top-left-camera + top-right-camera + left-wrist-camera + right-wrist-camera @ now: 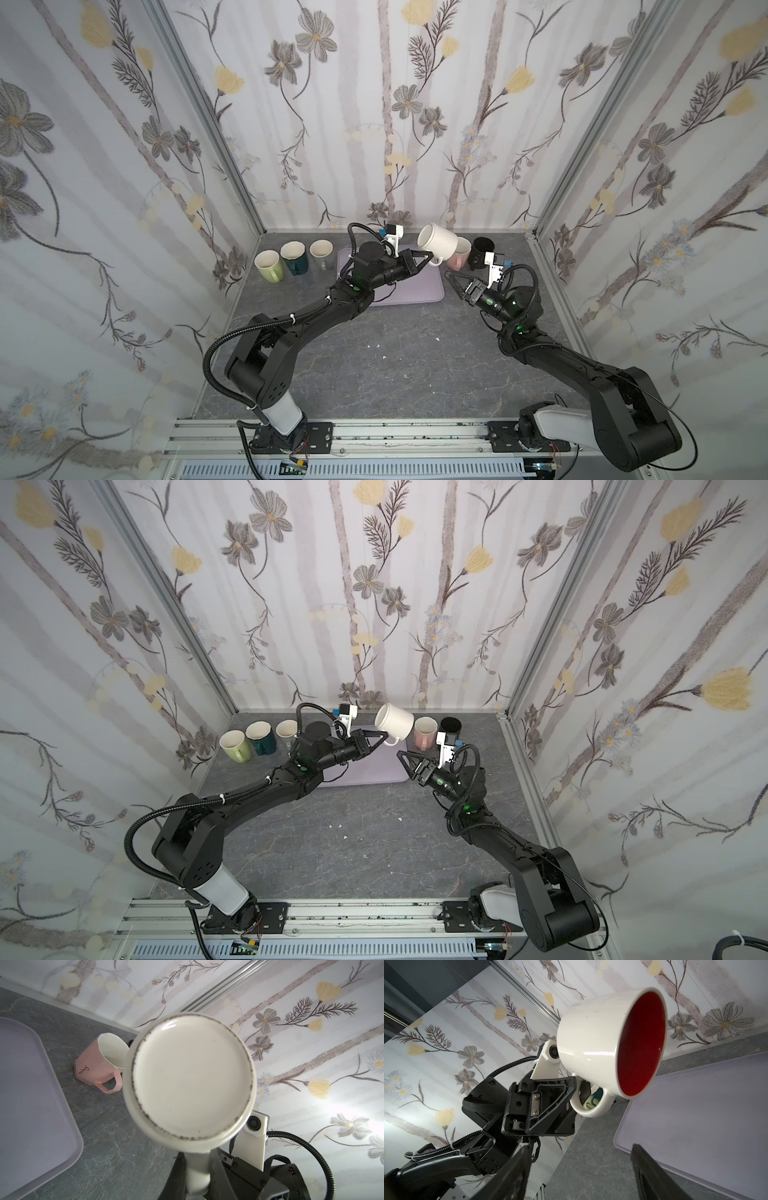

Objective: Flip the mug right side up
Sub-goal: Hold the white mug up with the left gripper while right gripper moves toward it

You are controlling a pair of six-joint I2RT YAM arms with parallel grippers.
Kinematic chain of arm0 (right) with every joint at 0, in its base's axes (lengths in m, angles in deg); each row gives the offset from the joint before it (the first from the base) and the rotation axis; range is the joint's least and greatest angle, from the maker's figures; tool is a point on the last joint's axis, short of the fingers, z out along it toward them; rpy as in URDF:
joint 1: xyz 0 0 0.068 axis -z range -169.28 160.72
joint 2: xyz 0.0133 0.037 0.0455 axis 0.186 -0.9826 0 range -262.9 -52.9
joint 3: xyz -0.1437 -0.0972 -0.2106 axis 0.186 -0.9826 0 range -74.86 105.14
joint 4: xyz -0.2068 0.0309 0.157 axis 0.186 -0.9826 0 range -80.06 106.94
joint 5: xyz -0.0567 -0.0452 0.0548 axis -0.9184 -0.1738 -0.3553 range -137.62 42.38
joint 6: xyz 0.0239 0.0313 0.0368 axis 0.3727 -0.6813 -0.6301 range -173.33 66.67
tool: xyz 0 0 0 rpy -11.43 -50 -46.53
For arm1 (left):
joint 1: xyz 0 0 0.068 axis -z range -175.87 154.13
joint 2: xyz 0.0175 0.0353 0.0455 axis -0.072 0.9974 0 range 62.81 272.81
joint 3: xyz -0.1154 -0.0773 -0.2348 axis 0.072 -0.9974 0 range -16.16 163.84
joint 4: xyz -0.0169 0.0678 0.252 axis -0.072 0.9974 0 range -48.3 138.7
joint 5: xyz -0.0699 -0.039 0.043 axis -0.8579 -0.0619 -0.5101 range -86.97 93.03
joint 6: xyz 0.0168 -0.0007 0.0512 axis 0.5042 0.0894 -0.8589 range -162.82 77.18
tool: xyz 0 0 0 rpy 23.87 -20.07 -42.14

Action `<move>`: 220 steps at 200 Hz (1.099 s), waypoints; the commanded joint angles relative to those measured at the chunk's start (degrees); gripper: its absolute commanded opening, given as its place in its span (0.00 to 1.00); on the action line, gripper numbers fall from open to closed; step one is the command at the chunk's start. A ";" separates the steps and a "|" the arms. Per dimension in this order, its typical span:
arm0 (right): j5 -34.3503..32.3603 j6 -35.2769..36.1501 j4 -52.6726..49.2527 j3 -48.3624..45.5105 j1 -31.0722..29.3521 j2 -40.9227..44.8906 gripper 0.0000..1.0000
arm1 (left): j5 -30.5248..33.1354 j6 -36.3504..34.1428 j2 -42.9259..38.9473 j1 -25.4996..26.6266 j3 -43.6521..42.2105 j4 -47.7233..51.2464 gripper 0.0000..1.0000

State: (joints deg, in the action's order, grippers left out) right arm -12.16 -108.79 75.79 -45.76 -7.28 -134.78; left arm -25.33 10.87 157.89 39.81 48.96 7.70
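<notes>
Right wrist view: we see the left gripper [579, 1087] clenching the white mug [591, 1039] by its handle [593, 1110] (tilted, red inside); the right gripper [452, 282] gapes empty at the mug's five o'clock in both top views.

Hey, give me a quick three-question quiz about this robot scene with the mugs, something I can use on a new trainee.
1. True or false: the left gripper holds the white mug by its handle.
2. Multiple choice: the white mug's inside is A) blue, B) red, C) black.
3. Fill in: the right gripper, clear of the mug, has its jaws ____.
Key: 1 true; 2 B; 3 open.
</notes>
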 commanded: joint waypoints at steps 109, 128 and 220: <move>2.27 -7.64 14.76 2.32 -0.19 -8.00 0.59 | -2.04 7.50 3.60 0.44 0.00 -15.86 0.00; 2.07 -6.90 14.48 2.51 -0.11 -8.10 0.56 | -2.44 7.82 3.84 0.87 0.03 -15.96 0.00; 1.72 -8.55 16.30 4.09 0.86 -9.23 0.48 | -3.28 8.85 3.88 2.46 -2.00 -18.09 0.00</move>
State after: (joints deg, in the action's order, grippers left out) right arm -9.53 -116.05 87.25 -42.61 -6.56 -143.75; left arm -25.70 19.22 161.81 41.80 47.23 -4.10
